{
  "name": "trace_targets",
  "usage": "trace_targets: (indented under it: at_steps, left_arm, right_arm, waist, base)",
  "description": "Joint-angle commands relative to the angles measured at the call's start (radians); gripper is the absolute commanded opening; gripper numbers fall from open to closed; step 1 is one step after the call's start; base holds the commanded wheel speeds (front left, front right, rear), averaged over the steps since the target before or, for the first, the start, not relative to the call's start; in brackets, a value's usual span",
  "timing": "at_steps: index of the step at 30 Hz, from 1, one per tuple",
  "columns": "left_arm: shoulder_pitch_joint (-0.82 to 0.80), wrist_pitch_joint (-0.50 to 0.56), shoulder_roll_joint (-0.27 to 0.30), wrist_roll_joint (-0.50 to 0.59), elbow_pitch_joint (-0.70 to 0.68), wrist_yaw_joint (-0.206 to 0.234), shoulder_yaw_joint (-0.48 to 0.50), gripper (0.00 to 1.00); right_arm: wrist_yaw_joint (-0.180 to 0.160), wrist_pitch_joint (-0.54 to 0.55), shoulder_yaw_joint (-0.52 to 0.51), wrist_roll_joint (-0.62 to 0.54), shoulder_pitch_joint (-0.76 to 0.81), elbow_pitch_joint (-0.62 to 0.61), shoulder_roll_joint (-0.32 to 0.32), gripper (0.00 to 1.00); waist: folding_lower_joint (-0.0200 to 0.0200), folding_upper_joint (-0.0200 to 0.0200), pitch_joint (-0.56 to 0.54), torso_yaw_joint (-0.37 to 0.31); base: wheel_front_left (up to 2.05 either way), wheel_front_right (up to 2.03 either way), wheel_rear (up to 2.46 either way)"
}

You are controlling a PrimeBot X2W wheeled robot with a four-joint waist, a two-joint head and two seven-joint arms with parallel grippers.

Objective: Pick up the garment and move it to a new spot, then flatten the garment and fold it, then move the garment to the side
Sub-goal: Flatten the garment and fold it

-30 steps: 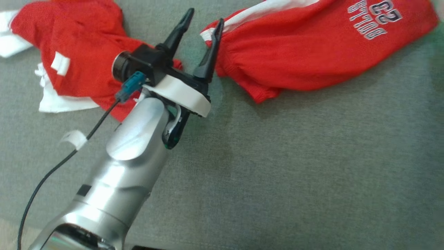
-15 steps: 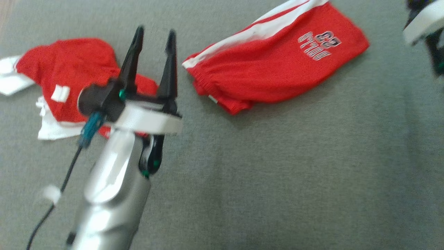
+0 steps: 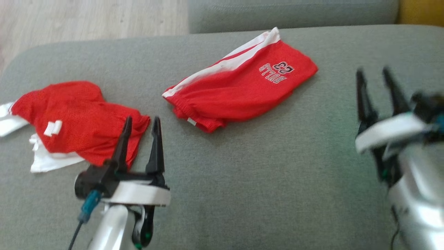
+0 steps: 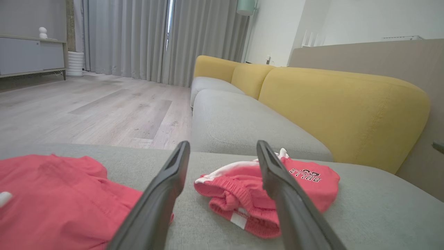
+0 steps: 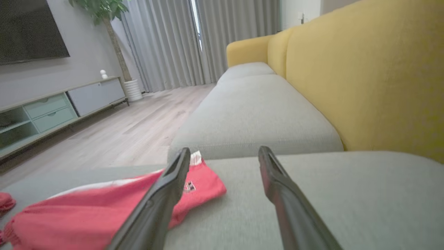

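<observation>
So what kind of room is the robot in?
Most likely a living room at home. There is a sofa with yellow back cushions, a TV on the wall above a low cabinet, and long grey curtains.

Two red garments (image 3: 242, 88) (image 3: 76, 121), two end effectors (image 3: 142, 118) (image 3: 373, 70), one sofa (image 3: 277, 194)

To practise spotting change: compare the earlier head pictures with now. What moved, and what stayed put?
The left claw drew back from the folded shorts toward the robot, open and empty. The right claw came into view, also open. The camera itself shifted. Shorts and crumpled jersey lie as before.
</observation>
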Motion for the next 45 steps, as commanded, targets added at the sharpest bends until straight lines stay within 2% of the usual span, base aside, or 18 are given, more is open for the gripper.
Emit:
trace_targets:
  at_steps: [1,8,17,24,32,38,45]
  left_arm:
    - [-0.019,-0.005,0.005,0.010,-0.041,0.005,0.038,1.00]
    - [-0.005,-0.005,0.002,0.019,-0.061,-0.008,0.036,1.00]
    - [-0.052,-0.005,0.001,-0.001,-0.070,-0.014,-0.021,1.00]
    - [-0.115,-0.005,0.001,-0.040,-0.073,-0.003,-0.097,1.00]
    - [-0.162,-0.005,0.001,-0.088,-0.086,0.024,-0.183,1.00]
    - [-0.180,-0.005,0.001,-0.113,-0.095,0.042,-0.213,1.00]
    - [-0.186,-0.005,0.001,-0.124,-0.102,0.054,-0.220,1.00]
  right_arm:
    - [0.007,-0.011,-0.012,-0.023,0.002,-0.049,0.019,1.00]
    - [0.007,0.043,-0.109,-0.115,0.082,-0.147,0.086,1.00]
    - [0.007,0.167,-0.194,-0.142,0.023,-0.184,0.127,1.00]
    - [0.007,0.294,-0.347,-0.117,-0.142,-0.025,0.158,1.00]
    - [0.007,0.337,-0.498,-0.273,-0.316,0.240,0.091,1.00]
    - [0.007,0.347,-0.530,-0.399,-0.392,0.385,0.059,1.00]
    - [0.007,0.344,-0.492,-0.451,-0.434,0.481,0.068,1.00]
  waist:
    - [0.0003,-0.0001,-0.006,-0.007]
    - [0.0003,-0.0001,0.020,0.011]
    - [0.0003,-0.0001,0.117,0.085]
    - [0.0003,-0.0001,0.211,0.187]
    - [0.0003,-0.0001,0.273,0.291]
    - [0.0003,-0.0001,0.296,0.327]
    - [0.0003,-0.0001,0.308,0.329]
  base:
    - [0.00,0.00,0.00]
    - [0.00,0.00,0.00]
    - [0.00,0.00,0.00]
    - [0.00,0.00,0.00]
    - [0.00,0.00,0.00]
    - [0.00,0.00,0.00]
    - [0.00,0.00,0.00]
